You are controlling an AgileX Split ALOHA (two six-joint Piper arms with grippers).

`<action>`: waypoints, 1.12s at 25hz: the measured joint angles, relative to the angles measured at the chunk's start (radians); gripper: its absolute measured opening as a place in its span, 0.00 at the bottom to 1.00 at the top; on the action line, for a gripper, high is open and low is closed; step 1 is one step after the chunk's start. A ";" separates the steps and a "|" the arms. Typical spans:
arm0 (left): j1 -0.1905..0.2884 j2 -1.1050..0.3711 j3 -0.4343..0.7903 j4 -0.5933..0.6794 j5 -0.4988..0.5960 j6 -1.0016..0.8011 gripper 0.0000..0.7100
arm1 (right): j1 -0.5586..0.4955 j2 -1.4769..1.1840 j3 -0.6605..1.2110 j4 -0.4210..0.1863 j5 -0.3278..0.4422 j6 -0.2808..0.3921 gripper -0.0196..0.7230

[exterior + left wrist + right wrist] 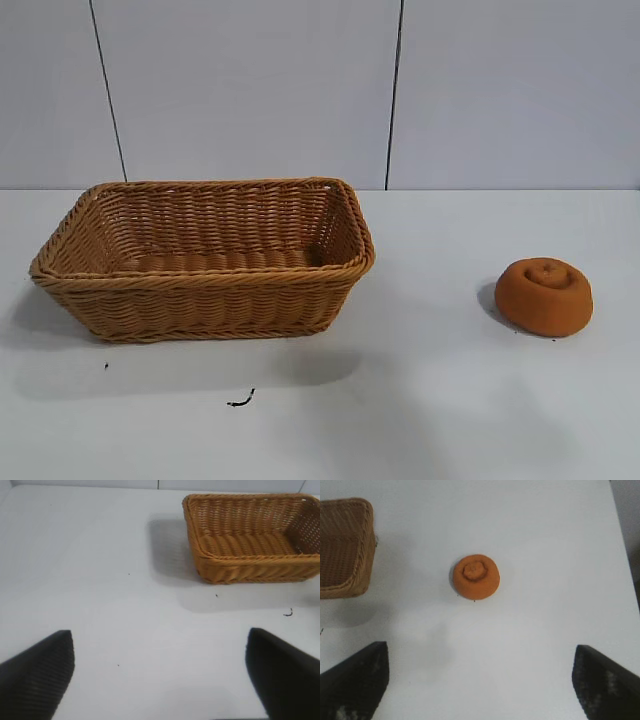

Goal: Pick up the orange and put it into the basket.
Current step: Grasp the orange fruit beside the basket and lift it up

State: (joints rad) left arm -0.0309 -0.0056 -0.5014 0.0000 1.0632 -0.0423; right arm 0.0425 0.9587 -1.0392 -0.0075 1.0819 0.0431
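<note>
Nothing of the task is done, judging by how things lie. Seen from the exterior camera, the squat, dull orange-brown orange (544, 296) with its swirled dimple sits on the white table (420, 400) toward the right side, well apart from the large rectangular tan wicker basket (200, 305), which stands on the left half and appears to hold nothing. A small dark squiggle of debris (241, 401) lies on the table in front of the basket. Neither arm shows in this view.

From the left wrist camera, the left gripper (160, 672) hangs above bare tabletop, its two dark fingers (40, 672) spread wide with nothing between them. The basket (250, 567) is farther off in this picture, and the orange is out of sight here.

From the right wrist camera, the right gripper (480, 677) hovers over the table with its fingers (357, 680) likewise set wide apart and gripping nothing. The orange (476, 576) rests on the table beyond the fingertips, roughly in line with the gap between them, untouched. One corner of the basket (362, 555) shows to the side, clearly separate from the orange.

What remains, then, is the whole job: reach the orange, close on it, lift it, carry it across to the basket and release it inside. The right arm looks the better placed for this, since the orange lies on its side.
</note>
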 joint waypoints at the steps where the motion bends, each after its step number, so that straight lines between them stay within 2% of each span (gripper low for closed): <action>1: 0.000 0.000 0.000 0.000 0.000 0.000 0.94 | 0.000 0.076 -0.036 0.001 0.008 0.000 0.95; 10: 0.000 0.000 0.000 0.000 0.000 0.000 0.94 | 0.000 0.618 -0.310 0.008 0.016 0.000 0.95; 15: 0.000 0.000 0.000 0.000 0.000 0.000 0.94 | 0.000 0.851 -0.416 0.055 0.017 -0.009 0.95; 19: 0.000 0.000 0.000 0.000 0.000 0.000 0.94 | 0.000 0.987 -0.452 0.069 0.016 -0.015 0.95; 28: 0.000 0.000 0.000 0.000 0.000 0.000 0.94 | 0.000 1.204 -0.456 0.071 -0.078 -0.015 0.95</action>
State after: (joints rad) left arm -0.0309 -0.0056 -0.5014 0.0000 1.0632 -0.0423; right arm 0.0425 2.1628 -1.4948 0.0636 1.0043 0.0277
